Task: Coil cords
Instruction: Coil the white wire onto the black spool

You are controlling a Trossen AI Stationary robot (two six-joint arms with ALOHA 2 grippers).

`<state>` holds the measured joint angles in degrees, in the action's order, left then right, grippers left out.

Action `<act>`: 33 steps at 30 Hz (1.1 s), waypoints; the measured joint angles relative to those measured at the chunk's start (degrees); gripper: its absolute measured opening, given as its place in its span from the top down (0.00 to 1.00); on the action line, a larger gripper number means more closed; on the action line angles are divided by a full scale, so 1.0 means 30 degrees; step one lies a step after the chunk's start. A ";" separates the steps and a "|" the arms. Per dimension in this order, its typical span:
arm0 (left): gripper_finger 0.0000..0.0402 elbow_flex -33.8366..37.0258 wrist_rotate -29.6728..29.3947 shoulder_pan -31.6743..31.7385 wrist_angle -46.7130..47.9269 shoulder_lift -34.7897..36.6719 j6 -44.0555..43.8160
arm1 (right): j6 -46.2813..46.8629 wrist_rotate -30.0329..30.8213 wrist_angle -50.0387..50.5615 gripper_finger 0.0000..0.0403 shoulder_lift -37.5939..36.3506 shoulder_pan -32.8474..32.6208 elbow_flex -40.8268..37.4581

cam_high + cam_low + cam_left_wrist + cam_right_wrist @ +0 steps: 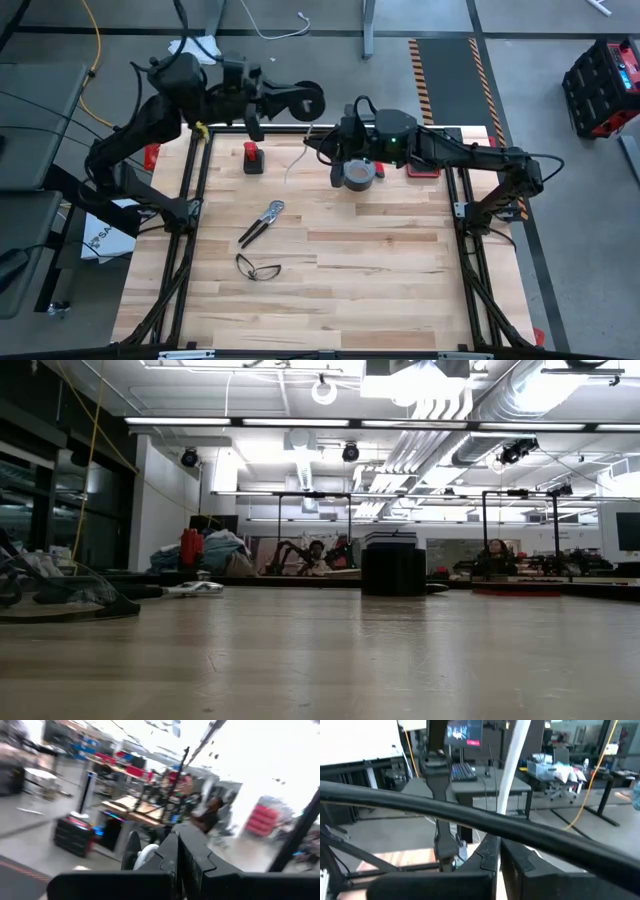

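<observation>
My left gripper (pixel 300 99) pinches the black spool (pixel 311 98) beyond the table's far edge. My right gripper (pixel 318 147), pressed together, pinches the cord (pixel 296 160). Winding appears unfinished.

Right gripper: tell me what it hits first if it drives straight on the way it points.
Probably the left arm, which stands ahead of the right gripper, which is shut on the white cord. Depth is hard to judge.
</observation>
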<state>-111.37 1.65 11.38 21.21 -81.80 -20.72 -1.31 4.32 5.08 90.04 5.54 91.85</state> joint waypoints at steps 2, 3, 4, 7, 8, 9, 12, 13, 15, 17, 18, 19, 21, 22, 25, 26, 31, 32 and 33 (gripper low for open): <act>1.00 0.0000 0.0543 -0.0007 -0.0635 -0.0385 -0.1152 | 0.0002 0.0000 -0.0265 1.00 0.0000 -0.0140 0.0000; 1.00 0.0000 0.0927 -0.0007 -0.0881 -0.0573 -0.1653 | 0.0002 0.0000 -0.0415 1.00 0.0000 -0.0205 0.0000; 1.00 0.0000 0.1246 -0.0007 -0.1117 -0.0781 -0.2165 | -0.0005 0.0000 -0.0477 1.00 0.0000 -0.0274 0.0000; 1.00 0.0007 0.1771 -0.0007 -0.1681 -0.1286 -0.3742 | -0.0004 0.0000 -0.0802 1.00 0.0000 -0.0519 0.0000; 1.00 0.0007 0.1958 -0.0007 -0.1782 -0.1444 -0.4216 | -0.0019 0.0000 -0.0919 1.00 0.0000 -0.0604 0.0000; 1.00 0.0007 0.2123 -0.0007 -0.1841 -0.1564 -0.4645 | -0.0055 -0.0004 -0.1010 1.00 0.0000 -0.0674 0.0000; 1.00 0.0000 0.3159 0.0163 -0.1646 -0.1794 -0.5847 | -0.0085 -0.0089 -0.1412 1.00 0.0007 -0.0894 -0.0022; 1.00 0.0000 0.3605 0.0264 -0.1617 -0.1821 -0.6088 | -0.0086 -0.0096 -0.1617 1.00 0.0009 -0.0973 -0.0023; 1.00 0.0000 0.4275 0.0559 -0.1490 -0.1821 -0.6382 | -0.0077 -0.0088 -0.2007 1.00 0.0022 -0.1119 -0.0029; 1.00 0.0000 0.4464 0.0766 -0.1432 -0.1821 -0.6429 | -0.0064 -0.0123 -0.2388 1.00 0.0022 -0.1174 -0.0029; 1.00 0.0000 0.4494 0.0874 -0.1434 -0.1821 -0.6513 | -0.0060 -0.0153 -0.2568 1.00 0.0022 -0.1174 -0.0029; 1.00 0.0000 0.4505 0.0952 -0.1471 -0.1821 -0.6715 | -0.0064 -0.0153 -0.2731 1.00 0.0022 -0.1219 -0.0029; 1.00 0.0000 0.4745 0.1041 -0.1468 -0.1821 -0.7703 | -0.0059 -0.0165 -0.3102 1.00 0.0029 -0.1239 -0.0036; 1.00 0.0000 0.5169 0.1147 -0.1497 -0.1829 -0.8347 | -0.0065 -0.0185 -0.3338 1.00 0.0029 -0.1240 -0.0036; 1.00 0.0000 0.6801 0.1431 -0.1565 -0.1821 -1.0298 | -0.0289 -0.0399 -0.4095 1.00 0.0036 -0.1275 -0.0036; 1.00 0.0000 0.7207 0.1491 -0.1651 -0.1821 -1.0848 | -0.0415 -0.0408 -0.4335 1.00 0.0036 -0.1276 -0.0036; 1.00 0.0001 0.8467 0.1441 -0.2016 -0.1770 -1.3025 | -0.0720 -0.0462 -0.5666 1.00 0.0036 -0.1264 -0.0036; 1.00 0.0000 0.8587 0.1424 -0.2196 -0.1763 -1.3414 | -0.0782 -0.0496 -0.5929 1.00 0.0031 -0.1269 -0.0036; 1.00 0.0000 0.8574 0.1331 -0.2262 -0.1763 -1.3766 | -0.0924 -0.0519 -0.6123 1.00 0.0029 -0.1269 -0.0036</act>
<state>-111.37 27.37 15.37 14.42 -87.09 -62.01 -4.08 2.76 -13.28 90.13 1.74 91.74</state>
